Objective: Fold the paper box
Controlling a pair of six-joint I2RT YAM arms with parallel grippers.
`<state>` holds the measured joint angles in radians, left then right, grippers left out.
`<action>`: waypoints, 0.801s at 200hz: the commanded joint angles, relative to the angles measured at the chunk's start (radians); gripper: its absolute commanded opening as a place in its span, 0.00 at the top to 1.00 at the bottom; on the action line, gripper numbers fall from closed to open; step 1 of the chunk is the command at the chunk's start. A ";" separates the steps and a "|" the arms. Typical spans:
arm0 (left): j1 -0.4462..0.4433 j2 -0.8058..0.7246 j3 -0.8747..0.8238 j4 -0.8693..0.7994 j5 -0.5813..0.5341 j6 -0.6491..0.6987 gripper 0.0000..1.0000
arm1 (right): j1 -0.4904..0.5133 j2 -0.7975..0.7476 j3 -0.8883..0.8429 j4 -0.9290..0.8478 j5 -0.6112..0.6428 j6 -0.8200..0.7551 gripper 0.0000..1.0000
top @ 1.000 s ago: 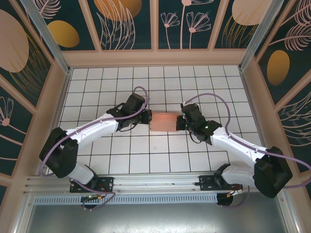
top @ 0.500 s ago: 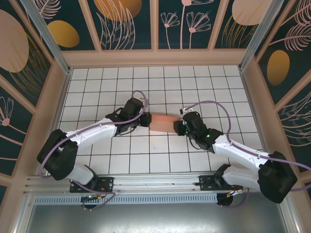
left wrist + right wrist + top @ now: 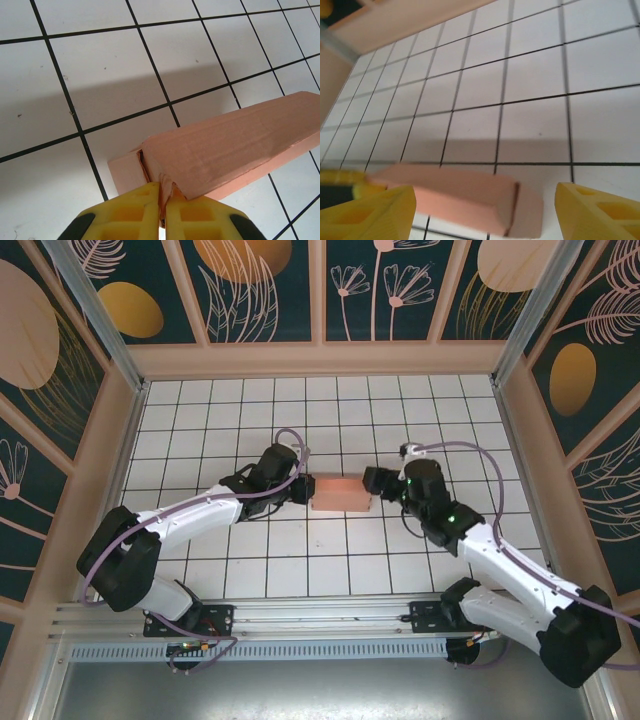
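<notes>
Seems nearly done: folded into a shallow paper box (image 3: 340, 494), lying mid-way across the table (image 3: 200, 420). Pinched at its left end by the left gripper (image 3: 303, 490), flanked right by the spread right gripper (image 3: 375, 480) (that end perhaps untucked).

Both arms swing out to their own sides from the bases, then angle forward and inward, so the wrists face each other. The left gripper (image 3: 301, 490) has its yellow fingers (image 3: 135, 210) pressed together, pinching the end edge of the paper box (image 3: 225, 145). The right gripper (image 3: 376, 483) holds its yellow fingers (image 3: 375, 210) spread wide, flanking the box's other end and clear of it.
</notes>
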<state>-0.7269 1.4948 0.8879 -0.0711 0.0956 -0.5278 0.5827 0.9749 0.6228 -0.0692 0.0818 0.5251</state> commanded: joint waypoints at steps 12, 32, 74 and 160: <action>-0.011 0.017 -0.020 -0.034 0.017 0.017 0.90 | -0.092 0.108 0.118 -0.099 -0.185 0.222 0.34; -0.012 0.020 -0.018 -0.033 0.018 0.017 0.90 | -0.092 0.158 0.141 -0.078 -0.256 0.260 0.42; -0.013 0.025 -0.018 -0.030 0.022 0.020 0.90 | -0.093 0.237 0.133 -0.086 -0.267 0.277 0.52; -0.013 0.035 -0.018 -0.039 0.002 0.019 0.89 | -0.101 0.284 0.033 -0.047 -0.260 0.283 0.62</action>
<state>-0.7326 1.5013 0.8879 -0.0685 0.0956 -0.5243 0.4896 1.2324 0.6941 -0.1246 -0.1791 0.7959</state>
